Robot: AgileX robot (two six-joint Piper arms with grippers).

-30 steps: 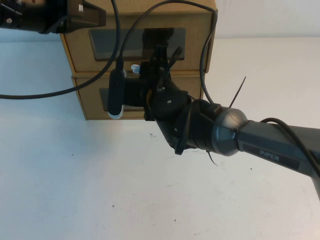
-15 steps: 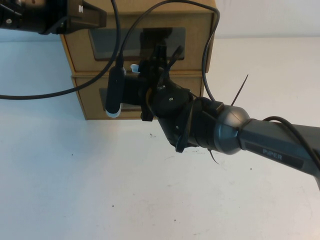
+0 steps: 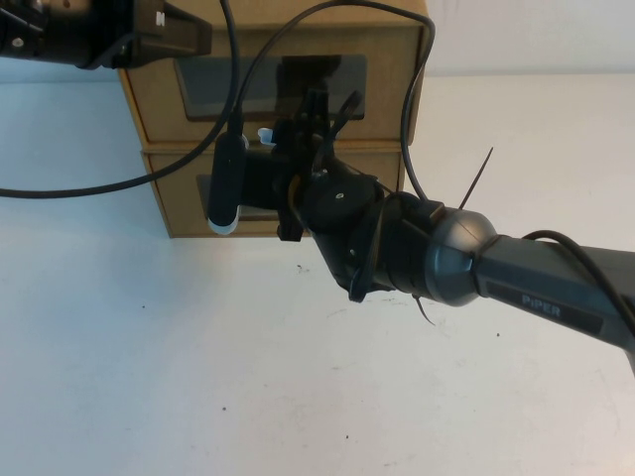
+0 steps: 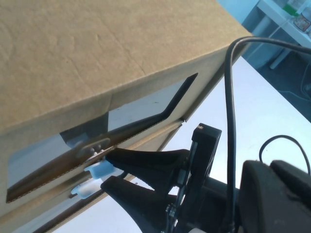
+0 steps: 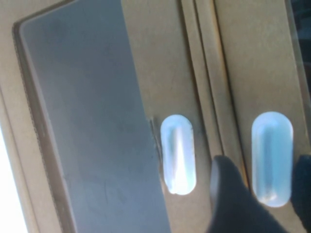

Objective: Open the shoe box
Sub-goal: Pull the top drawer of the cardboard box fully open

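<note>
From above: two brown cardboard boxes stacked at the far side of the white tabletop (image 3: pixel 149 347), upper shoe box (image 3: pixel 387 89) square on lower shoe box (image 3: pixel 184 208), each with a dark window (image 3: pixel 208 84) in its front. Right arm reaching in from the right, right pincer (image 3: pixel 270 139) up against the box fronts near the seam between the two. Left pincer (image 3: pixel 189 38) dark in the far left corner, by the upper box's left end; open or closed, cannot tell. Black cable (image 3: pixel 99 183) looping across the left of the boxes. From the left wrist: upper shoe box (image 4: pixel 97 53) filling most of the picture, window (image 4: pixel 141 109) in its front; right pincer (image 4: pixel 95 179) open, dark fingertips parted by two pale blue handles below the window, one on the upper box, the other on the lower. From the right wrist: grey window (image 5: pixel 87 121) in brown cardboard, right pincer's dark fingers about the right-hand one of two pale oval handles (image 5: pixel 178 153) set apart, raised cardboard strips (image 5: pixel 201 73) running between them.
</note>
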